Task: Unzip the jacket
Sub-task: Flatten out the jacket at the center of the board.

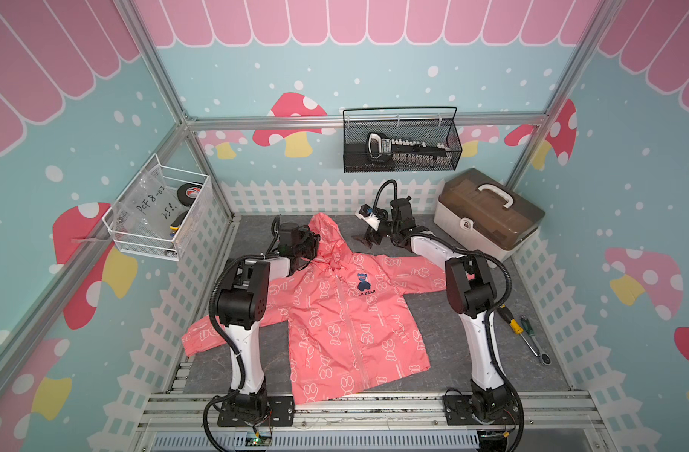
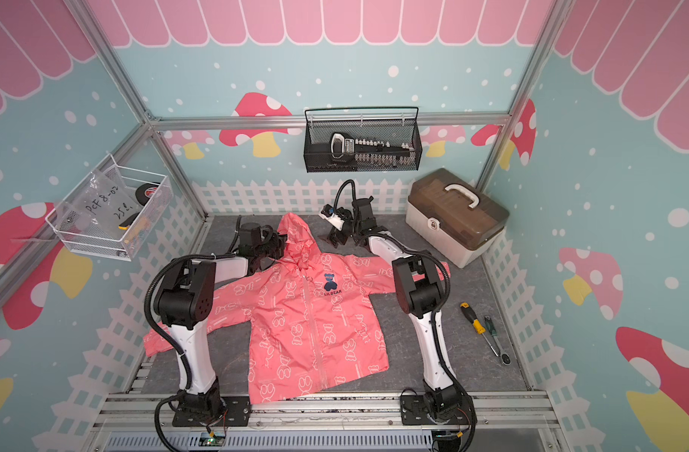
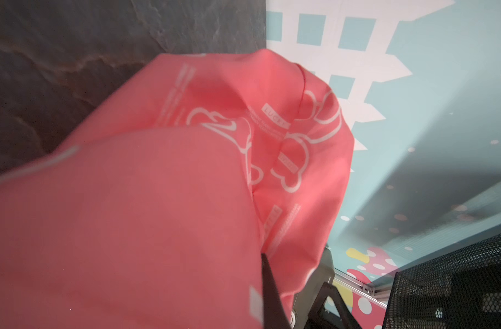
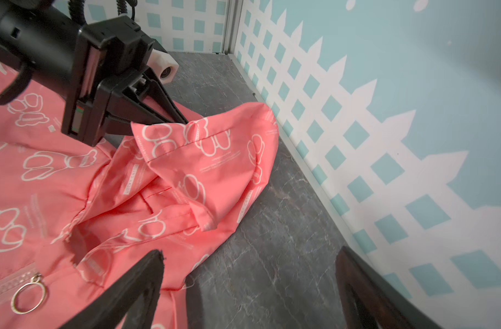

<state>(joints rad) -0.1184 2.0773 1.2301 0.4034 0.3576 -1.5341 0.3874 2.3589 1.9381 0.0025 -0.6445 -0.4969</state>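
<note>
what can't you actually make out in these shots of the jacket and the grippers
- Left wrist view: the blurred jacket fills about half the frame and covers where the left gripper pinches.
- Right wrist view: the zipper runs off the edge just past its ring pull.
- Both top views: the left arm crosses a sleeve, hiding its middle.
</note>
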